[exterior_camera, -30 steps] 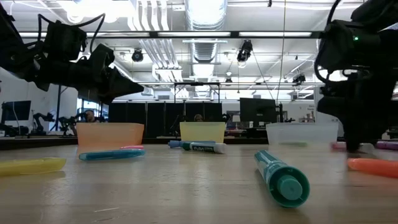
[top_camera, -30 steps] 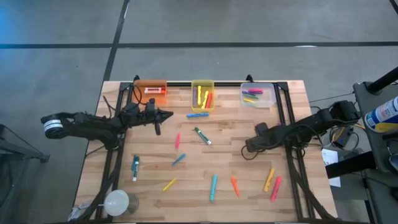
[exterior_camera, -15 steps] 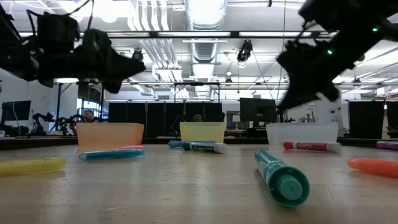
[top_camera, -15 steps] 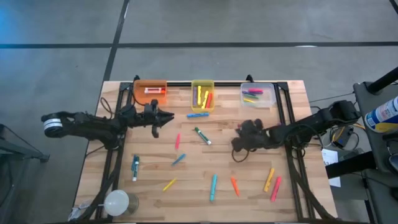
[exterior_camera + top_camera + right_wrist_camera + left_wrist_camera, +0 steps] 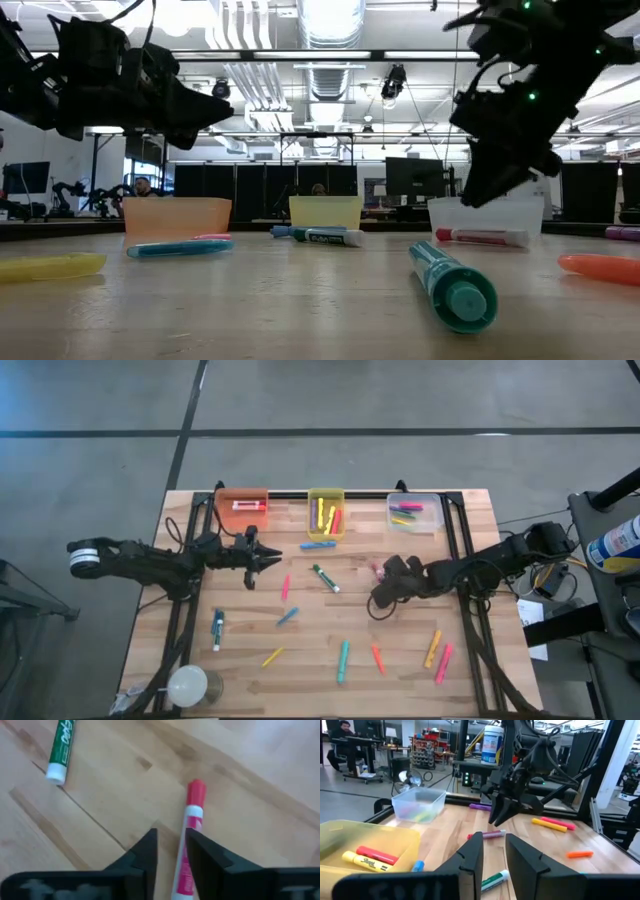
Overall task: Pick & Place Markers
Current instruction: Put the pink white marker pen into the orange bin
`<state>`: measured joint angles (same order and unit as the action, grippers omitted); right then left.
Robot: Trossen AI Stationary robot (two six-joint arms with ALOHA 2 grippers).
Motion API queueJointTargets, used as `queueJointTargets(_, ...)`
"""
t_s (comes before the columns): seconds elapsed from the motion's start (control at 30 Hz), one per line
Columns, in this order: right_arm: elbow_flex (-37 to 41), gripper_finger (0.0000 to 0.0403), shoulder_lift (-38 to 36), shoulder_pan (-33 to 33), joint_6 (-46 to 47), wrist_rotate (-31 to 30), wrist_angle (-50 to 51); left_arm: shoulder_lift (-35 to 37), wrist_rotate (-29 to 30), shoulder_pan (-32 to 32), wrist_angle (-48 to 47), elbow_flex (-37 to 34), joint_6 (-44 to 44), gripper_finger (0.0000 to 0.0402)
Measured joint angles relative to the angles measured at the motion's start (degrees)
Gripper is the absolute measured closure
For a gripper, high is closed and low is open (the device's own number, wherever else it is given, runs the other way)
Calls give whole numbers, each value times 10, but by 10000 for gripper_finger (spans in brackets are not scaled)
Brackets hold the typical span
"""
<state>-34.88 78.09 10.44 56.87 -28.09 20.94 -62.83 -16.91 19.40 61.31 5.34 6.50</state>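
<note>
High view: our left gripper (image 5: 272,557) hovers mid-table below the orange bin (image 5: 242,503), fingers slightly apart, nothing in them. Our right gripper (image 5: 377,598) sits right of centre, over the pink-red marker (image 5: 379,569). The other markers are scattered across the table: green (image 5: 324,578), blue (image 5: 318,544), teal (image 5: 343,659), orange (image 5: 377,658). More already lie in the yellow bin (image 5: 326,496) and clear bin (image 5: 414,501).

Low view: both arms are well above the wood. The pink-red marker (image 5: 481,236) lies flat on the table under the right arm, so it isn't lifted.

Left wrist view: a narrow gap between the fingers (image 5: 469,861), empty. The right arm is dead ahead.

Right wrist view: fingers (image 5: 145,851) narrowly apart, with the pink-red marker (image 5: 189,845) running beside the gap and seemingly under one fingertip, not clearly between them.

Risks: if we close from here, we'd likely pinch the marker off-centre and roll or flick it away. The gap looks tight for straddling. The arms face each other, so reaching for the central markers at the same time could make them collide. The light bulb (image 5: 187,685) at the table's near left corner is clear of both.
</note>
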Motion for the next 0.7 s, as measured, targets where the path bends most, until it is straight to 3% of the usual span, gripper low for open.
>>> queueJointTargets(0.17,2,254,53,0,15,19,-12,0,1,0,-3,1,0,323)
queueJointTargets(0.3,0,246,110,1,13,24,-39,0,3,0,-5,1,0,323)
queueJointTargets(0.5,-13,294,154,1,7,12,-41,0,4,0,-9,2,9,323)
queueJointTargets(0.7,-11,345,120,0,-51,17,-56,0,4,0,-3,4,8,323)
